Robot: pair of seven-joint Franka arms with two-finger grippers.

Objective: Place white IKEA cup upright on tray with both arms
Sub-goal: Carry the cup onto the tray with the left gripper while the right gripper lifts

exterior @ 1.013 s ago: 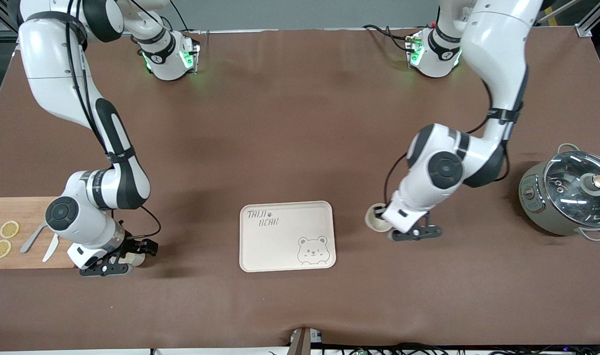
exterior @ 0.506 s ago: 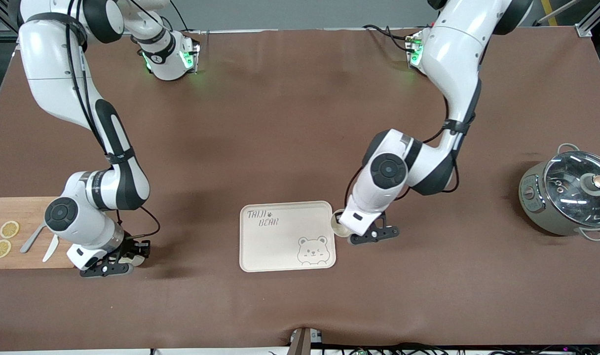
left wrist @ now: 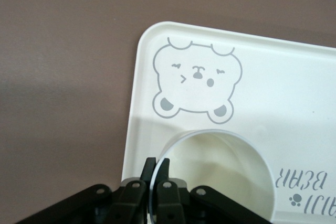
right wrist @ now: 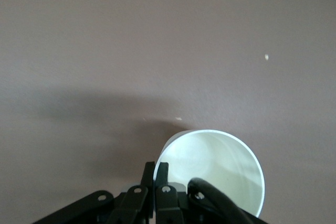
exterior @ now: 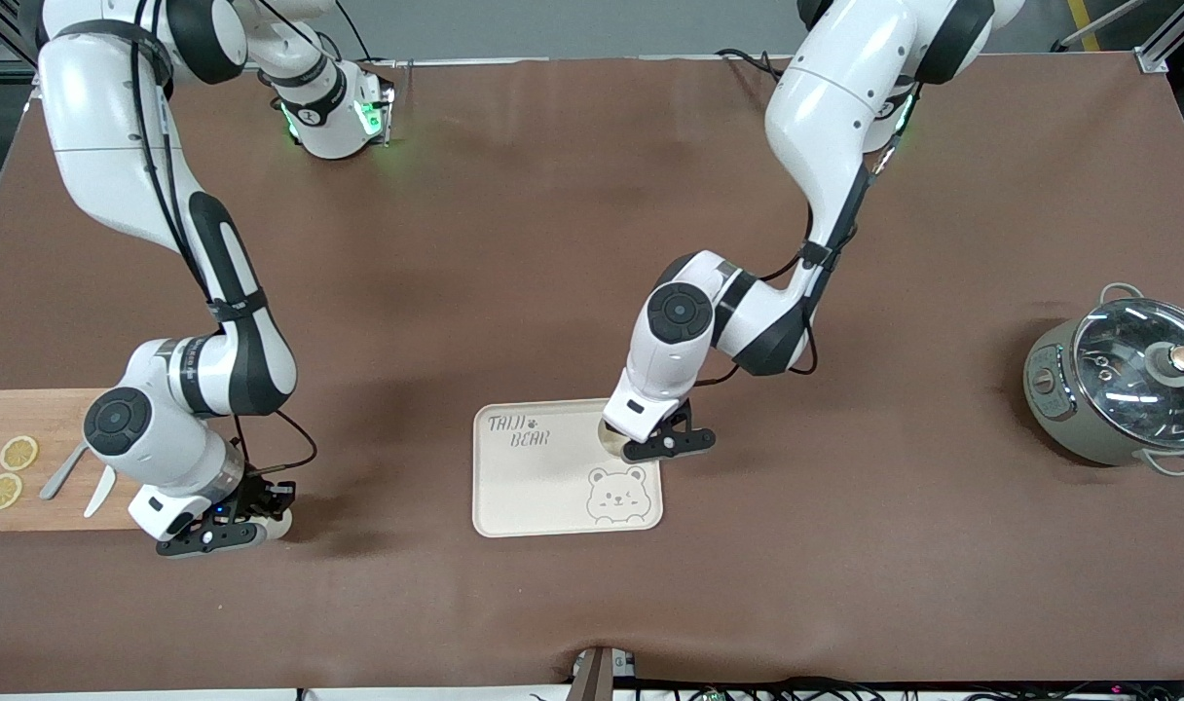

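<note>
Two white cups show. My left gripper [exterior: 633, 446] is shut on the rim of one cup [exterior: 609, 439], upright over the cream tray [exterior: 538, 492] at its edge toward the left arm's end. In the left wrist view the fingers [left wrist: 164, 167] pinch this cup's wall [left wrist: 220, 177] beside the bear drawing [left wrist: 197, 82]. My right gripper [exterior: 249, 521] is shut on the rim of the other cup [exterior: 278, 526], upright on the brown mat beside the cutting board. The right wrist view shows that cup [right wrist: 220, 171] and a finger [right wrist: 161, 169] inside its wall.
A wooden cutting board [exterior: 52, 419] with lemon slices [exterior: 18, 453] and cutlery [exterior: 100, 487] lies at the right arm's end. A grey pot with a glass lid [exterior: 1128, 380] stands at the left arm's end. Brown mat [exterior: 573, 273] covers the table.
My left arm has carried its cup sideways from the mat to over the tray. My right gripper has shut on the rim of its cup.
</note>
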